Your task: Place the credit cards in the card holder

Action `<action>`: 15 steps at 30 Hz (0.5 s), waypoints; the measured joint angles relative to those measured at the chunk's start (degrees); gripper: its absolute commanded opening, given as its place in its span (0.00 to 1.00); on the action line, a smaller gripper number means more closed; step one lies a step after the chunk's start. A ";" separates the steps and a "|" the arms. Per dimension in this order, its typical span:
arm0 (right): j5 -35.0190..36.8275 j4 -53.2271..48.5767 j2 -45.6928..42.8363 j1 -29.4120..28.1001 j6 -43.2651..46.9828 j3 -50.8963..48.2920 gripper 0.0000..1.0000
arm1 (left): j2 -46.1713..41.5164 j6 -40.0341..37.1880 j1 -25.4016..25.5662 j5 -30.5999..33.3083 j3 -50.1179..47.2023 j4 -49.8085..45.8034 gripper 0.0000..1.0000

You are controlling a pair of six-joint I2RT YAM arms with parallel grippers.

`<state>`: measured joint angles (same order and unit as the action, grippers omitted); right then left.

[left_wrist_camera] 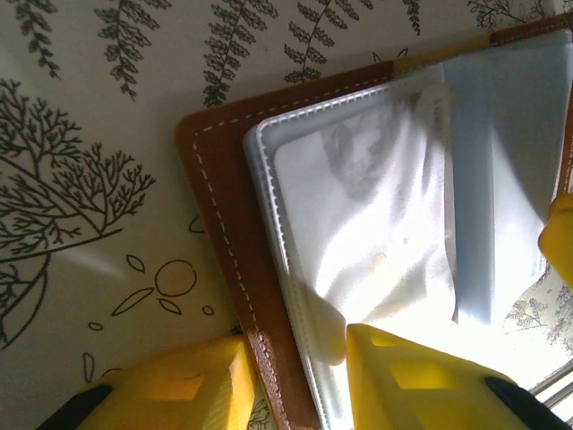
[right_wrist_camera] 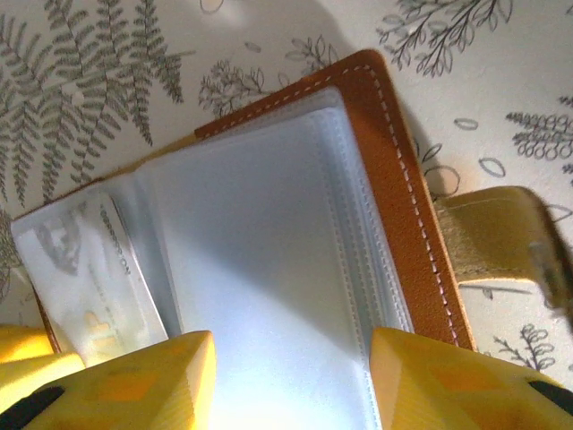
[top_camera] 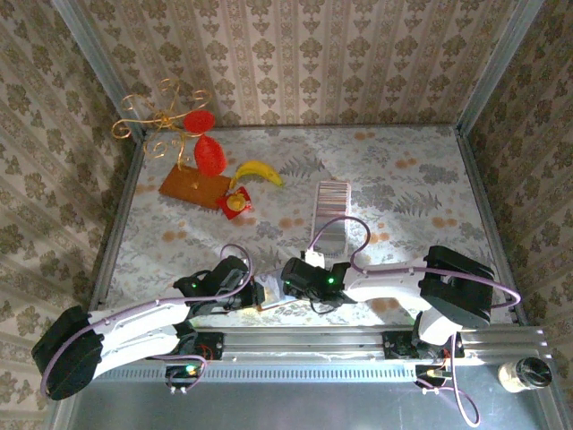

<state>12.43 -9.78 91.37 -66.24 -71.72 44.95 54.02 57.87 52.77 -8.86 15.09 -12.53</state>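
The brown leather card holder (left_wrist_camera: 219, 233) lies open on the fern-print table, its clear sleeves (left_wrist_camera: 358, 233) spread out. One credit card (right_wrist_camera: 81, 269) sits in a sleeve. My left gripper (left_wrist_camera: 295, 354) has its yellow fingers on either side of the cover's stitched edge and the sleeves, not yet closed on them. My right gripper (right_wrist_camera: 291, 349) is open above a pale sleeve page (right_wrist_camera: 260, 242), with the snap tab (right_wrist_camera: 497, 233) off to its right. Both grippers (top_camera: 269, 291) meet near the table's front. A strip of overlapped credit cards (top_camera: 329, 210) lies further back.
A banana (top_camera: 260, 170), an orange-brown board (top_camera: 195, 186) and a small red square (top_camera: 235, 203) lie at the back left, under a gold wire stand (top_camera: 166, 121). Patterned walls close three sides. A small bottle (top_camera: 524, 372) stands off the table, front right.
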 measured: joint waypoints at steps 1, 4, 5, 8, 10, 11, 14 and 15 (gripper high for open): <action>0.00 -0.28 0.00 -0.13 0.00 0.00 0.50 | 0.00 0.00 0.00 0.00 0.00 0.00 0.32; 0.00 -0.76 -0.02 -0.31 0.00 0.13 0.50 | 0.00 0.00 0.00 0.00 0.00 0.00 0.32; 0.00 -0.76 -0.02 -0.31 0.00 0.13 0.50 | 0.00 -0.02 0.00 0.00 0.00 0.02 0.32; 0.02 -0.79 -0.02 -0.31 0.02 0.17 0.49 | 0.00 -0.04 -0.02 -0.02 0.00 0.00 0.35; 0.24 -1.57 -0.02 -0.31 0.61 0.68 0.46 | -0.02 -0.35 -0.17 -0.20 0.04 0.02 0.39; 0.57 -2.40 -0.02 -0.31 1.14 1.11 0.44 | -0.15 -0.44 -0.39 -0.42 0.11 0.02 0.40; 1.11 -4.24 -0.11 0.35 2.84 2.12 0.42 | -1.49 -0.50 -0.70 -1.03 0.04 -0.24 0.45; 1.11 -4.63 -0.15 0.72 3.56 2.36 0.42 | -2.05 -0.50 -0.83 -1.29 -0.07 -0.31 0.47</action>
<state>13.54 -14.41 91.22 -65.52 -68.16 47.31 51.96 57.36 51.94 -10.15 15.03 -12.84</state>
